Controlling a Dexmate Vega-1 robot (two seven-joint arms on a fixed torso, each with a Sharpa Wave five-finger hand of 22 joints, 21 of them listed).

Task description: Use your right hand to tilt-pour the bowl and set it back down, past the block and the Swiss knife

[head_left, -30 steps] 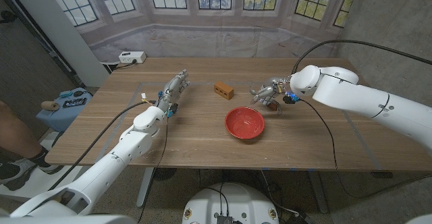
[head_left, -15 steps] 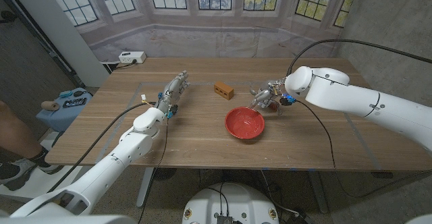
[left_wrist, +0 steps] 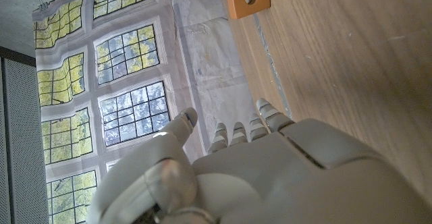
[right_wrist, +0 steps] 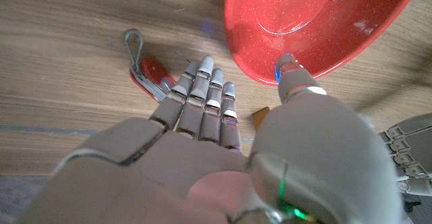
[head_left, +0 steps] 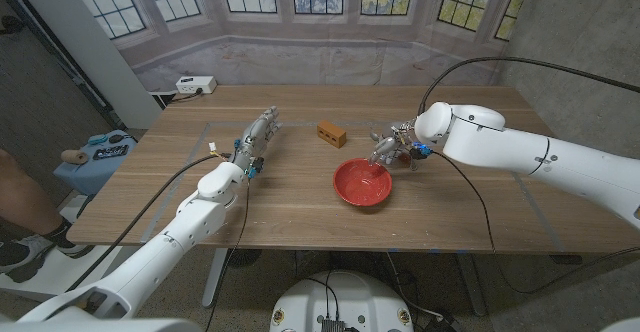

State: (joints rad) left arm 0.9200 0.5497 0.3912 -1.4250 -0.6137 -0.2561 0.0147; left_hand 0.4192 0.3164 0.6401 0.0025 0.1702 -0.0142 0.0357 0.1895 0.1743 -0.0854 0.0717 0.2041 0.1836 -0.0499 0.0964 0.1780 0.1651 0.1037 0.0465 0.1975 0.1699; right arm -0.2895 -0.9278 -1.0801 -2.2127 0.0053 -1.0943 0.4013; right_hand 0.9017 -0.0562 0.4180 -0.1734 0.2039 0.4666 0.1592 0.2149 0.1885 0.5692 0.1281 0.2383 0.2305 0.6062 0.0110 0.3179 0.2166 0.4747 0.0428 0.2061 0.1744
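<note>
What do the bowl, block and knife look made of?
Bowl: likely plastic or melamine; glossy red with fine speckles and highlights. Block: probably wood; matte orange-brown, with drilled holes. Swiss knife: glossy red scales, probably plastic, with a grey metal-looking ring.

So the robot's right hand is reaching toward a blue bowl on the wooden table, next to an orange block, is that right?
Not quite: the bowl is red, not blue, as the head view shows. The rest holds: the right hand is at the bowl's rim on the wooden table, with the orange block nearby.
</note>
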